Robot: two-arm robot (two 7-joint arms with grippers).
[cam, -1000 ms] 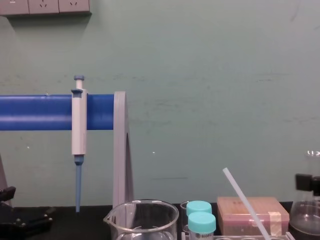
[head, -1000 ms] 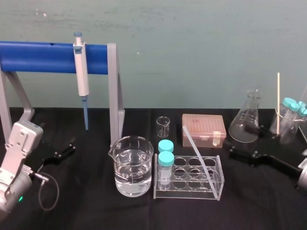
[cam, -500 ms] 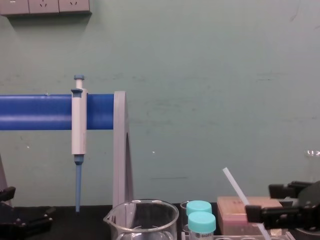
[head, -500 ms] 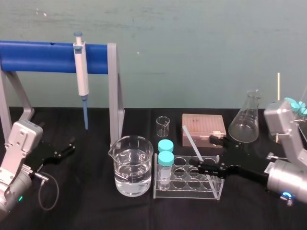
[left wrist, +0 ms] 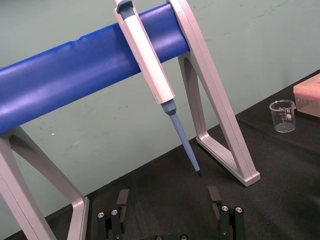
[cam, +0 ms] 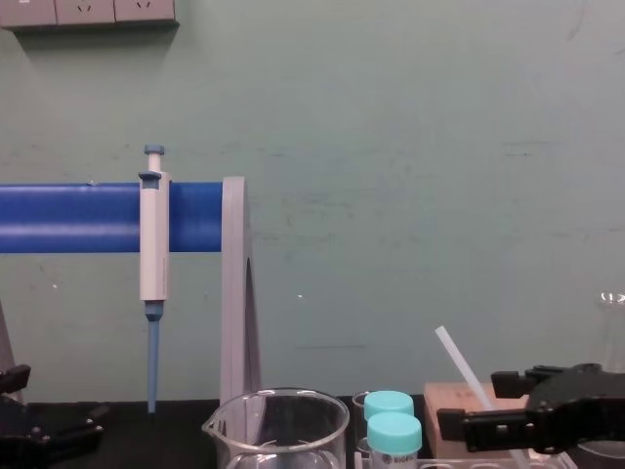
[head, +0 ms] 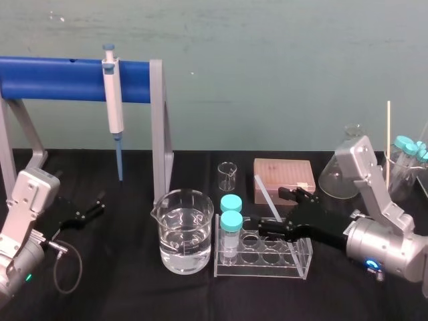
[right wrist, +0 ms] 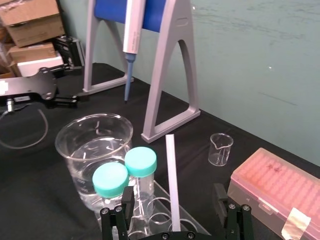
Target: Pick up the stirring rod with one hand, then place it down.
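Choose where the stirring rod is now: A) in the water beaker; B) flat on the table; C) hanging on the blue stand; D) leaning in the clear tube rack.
D: the stirring rod leans tilted in the tube rack, between the open fingers of the right gripper.

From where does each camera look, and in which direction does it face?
Head view: high on the robot, looking down at the table; right gripper straddles the stirring rod, left gripper parked at left.
Chest view: low, looking across the table; right gripper shows lower right.
Left wrist view: faces the pipette; own open fingers.
Right wrist view: faces the stirring rod, between its own fingers.
Shared: head and chest both show the stirring rod.
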